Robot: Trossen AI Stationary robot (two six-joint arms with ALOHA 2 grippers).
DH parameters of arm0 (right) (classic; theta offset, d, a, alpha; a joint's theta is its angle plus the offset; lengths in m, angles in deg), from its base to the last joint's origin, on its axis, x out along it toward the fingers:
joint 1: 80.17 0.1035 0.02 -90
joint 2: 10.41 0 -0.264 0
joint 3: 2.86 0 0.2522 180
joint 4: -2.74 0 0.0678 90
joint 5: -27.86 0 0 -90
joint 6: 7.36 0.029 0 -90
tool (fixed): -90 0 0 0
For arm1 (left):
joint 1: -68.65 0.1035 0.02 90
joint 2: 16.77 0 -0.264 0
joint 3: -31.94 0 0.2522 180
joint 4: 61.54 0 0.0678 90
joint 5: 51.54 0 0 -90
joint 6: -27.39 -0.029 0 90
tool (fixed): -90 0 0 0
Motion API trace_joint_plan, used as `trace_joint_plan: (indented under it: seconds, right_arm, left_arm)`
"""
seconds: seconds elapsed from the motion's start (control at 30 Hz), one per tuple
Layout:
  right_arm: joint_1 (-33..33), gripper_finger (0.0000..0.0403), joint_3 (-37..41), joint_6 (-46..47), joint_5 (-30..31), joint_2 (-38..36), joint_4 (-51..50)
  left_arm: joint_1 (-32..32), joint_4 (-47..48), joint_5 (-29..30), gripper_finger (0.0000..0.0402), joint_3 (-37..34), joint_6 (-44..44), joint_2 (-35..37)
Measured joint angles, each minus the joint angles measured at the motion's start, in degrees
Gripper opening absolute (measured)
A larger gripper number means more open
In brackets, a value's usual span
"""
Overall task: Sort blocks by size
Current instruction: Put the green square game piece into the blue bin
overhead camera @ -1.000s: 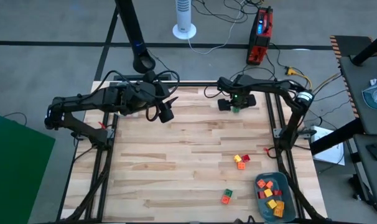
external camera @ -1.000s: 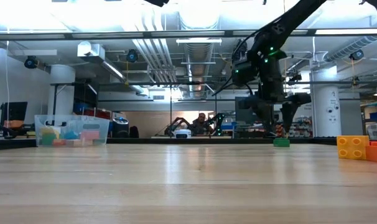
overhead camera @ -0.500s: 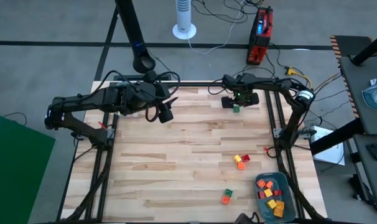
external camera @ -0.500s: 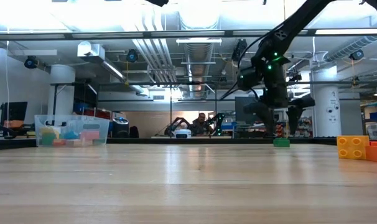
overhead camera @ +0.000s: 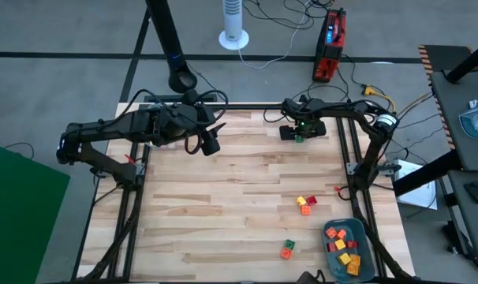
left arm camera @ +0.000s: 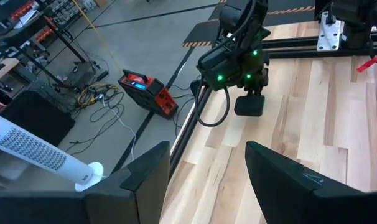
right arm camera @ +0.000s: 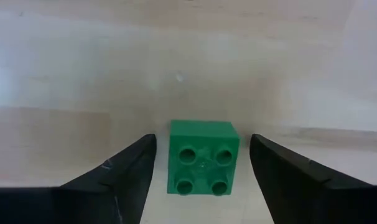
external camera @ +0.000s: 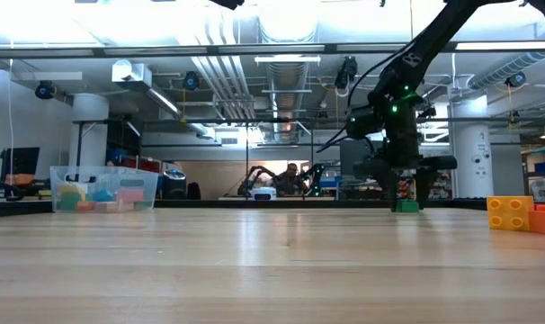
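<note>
Partly done: several blocks (overhead camera: 343, 246) in tray (overhead camera: 367, 237) at bench's near right corner; right gripper (right arm camera: 201, 171) wide around green block (right arm camera: 203, 157) near far edge; left gripper (left arm camera: 207, 171) wide, empty, waiting.

The right gripper (overhead camera: 300, 136) is lowered at the far right edge of the tabletop (overhead camera: 223, 205), a four-stud block (right arm camera: 203, 158) set between its spread fingers (right arm camera: 123, 171). The left gripper (overhead camera: 210, 143) is held over the far left part. A group of three blocks and a pair are placed nearer, left of the tray (overhead camera: 364, 236) at the near right corner
</note>
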Motion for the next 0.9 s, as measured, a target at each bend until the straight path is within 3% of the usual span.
trace_joint_plan:
  seconds: [0.2,0.43,0.67,0.77,0.9]
  right_arm:
    - [0.39,0.0228,-0.11,-0.79,-0.89,1.49,1.0]
    - [1.04,0.013,-0.13,-0.69,-1.65,1.44,1.62]
    - [1.61,0.0132,-1.24,-5.22,-3.1,-0.53,0.0]
    - [4.48,0.0132,-2.56,-8.74,-4.65,-6.16,-1.95]
    - [11.7,0.0132,-2.67,-15.4,-12.7,-15.94,-4.75]
  left_arm:
    - [0.0,0.02,0.0,0.0196,-0.02,0.02,0.0]
    - [0.01,0.0,0.0,0.0196,-0.02,2.99,0.0]
    - [0.0,0.02,0.0,0.0196,-0.02,3.75,-0.02]
    - [0.0,0.04,-0.02,0.0196,-0.02,4.52,-0.02]
    - [0.0,0.1,-0.11,0.0196,-0.02,4.55,-0.02]
